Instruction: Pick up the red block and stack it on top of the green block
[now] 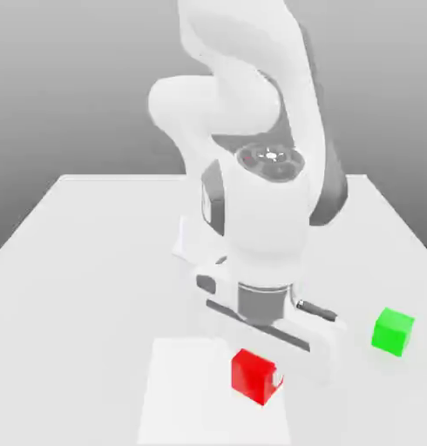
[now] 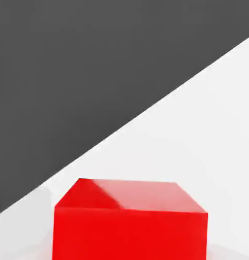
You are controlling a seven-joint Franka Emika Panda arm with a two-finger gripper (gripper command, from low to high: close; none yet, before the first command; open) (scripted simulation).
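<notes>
Red block (image 1: 254, 375) low centre on the white table (image 1: 86, 261), just under the arm's jaws, jaw spread impossible to tell, green block (image 1: 392, 331) well apart at right.

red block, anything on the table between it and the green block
Nothing visible does. In the exterior view the red block sits low under the hand, the green block is apart toward that view's right, and the table between them is bare apart from the hand's own body.
</notes>
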